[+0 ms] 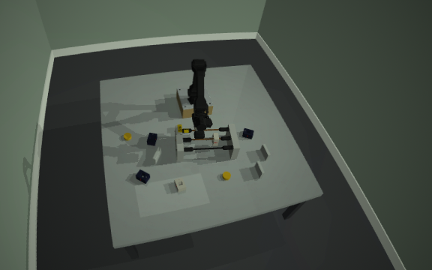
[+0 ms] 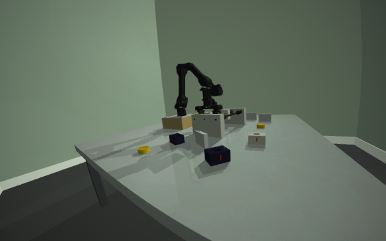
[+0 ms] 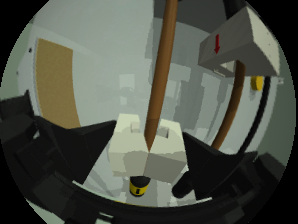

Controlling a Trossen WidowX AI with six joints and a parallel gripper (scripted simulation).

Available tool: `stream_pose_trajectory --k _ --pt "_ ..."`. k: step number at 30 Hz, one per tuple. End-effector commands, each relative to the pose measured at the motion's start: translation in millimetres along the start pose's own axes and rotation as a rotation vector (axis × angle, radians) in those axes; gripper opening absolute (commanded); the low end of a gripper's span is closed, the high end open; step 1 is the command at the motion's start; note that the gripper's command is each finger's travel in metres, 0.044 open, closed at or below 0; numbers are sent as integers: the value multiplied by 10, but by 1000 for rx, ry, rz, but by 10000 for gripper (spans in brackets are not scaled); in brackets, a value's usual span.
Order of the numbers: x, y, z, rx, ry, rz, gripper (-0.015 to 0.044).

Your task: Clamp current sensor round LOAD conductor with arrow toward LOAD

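Observation:
The off-white split-core sensor [image 3: 125, 152] has its two halves on either side of the copper LOAD conductor [image 1: 212, 130] [image 3: 162, 65], with a gap between them at the top. Its arrow is not visible, and I cannot tell whether it is latched. My gripper [image 3: 149, 129] [image 1: 199, 136] is open, lowered over the conductor, with one finger on each side of the sensor and gaps beside it. The yellow LOAD marker [image 1: 179, 128] is at the conductor's left end, and a yellow band [image 3: 138, 189] shows just beyond the sensor. The top view has the sensor hidden under the gripper.
Two pale end plates [image 1: 179, 150] [image 1: 234, 140] hold the conductors. A white block [image 1: 216, 139] [image 3: 240, 42] with a red arrow sits on the middle conductor. Dark blue blocks [image 1: 142, 176] [image 1: 248, 133], a beige block [image 1: 180, 186], yellow discs [image 1: 226, 175] and upright grey plates [image 1: 259, 169] stand around.

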State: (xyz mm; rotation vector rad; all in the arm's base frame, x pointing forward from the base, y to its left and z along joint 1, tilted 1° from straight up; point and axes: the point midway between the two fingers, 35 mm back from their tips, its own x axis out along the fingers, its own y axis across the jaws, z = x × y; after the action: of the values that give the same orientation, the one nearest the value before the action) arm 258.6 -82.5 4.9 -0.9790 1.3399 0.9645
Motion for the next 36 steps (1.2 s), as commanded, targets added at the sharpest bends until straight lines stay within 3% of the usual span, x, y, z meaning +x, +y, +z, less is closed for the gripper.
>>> stream_pose_trajectory --k 1,19,30,36 --pt "-5 -3 0 0 0 -1 407" --pt "-5 -3 0 0 0 -1 287" --pt "-5 -3 0 0 0 -1 0" --pt "-5 -3 0 0 0 -1 0"
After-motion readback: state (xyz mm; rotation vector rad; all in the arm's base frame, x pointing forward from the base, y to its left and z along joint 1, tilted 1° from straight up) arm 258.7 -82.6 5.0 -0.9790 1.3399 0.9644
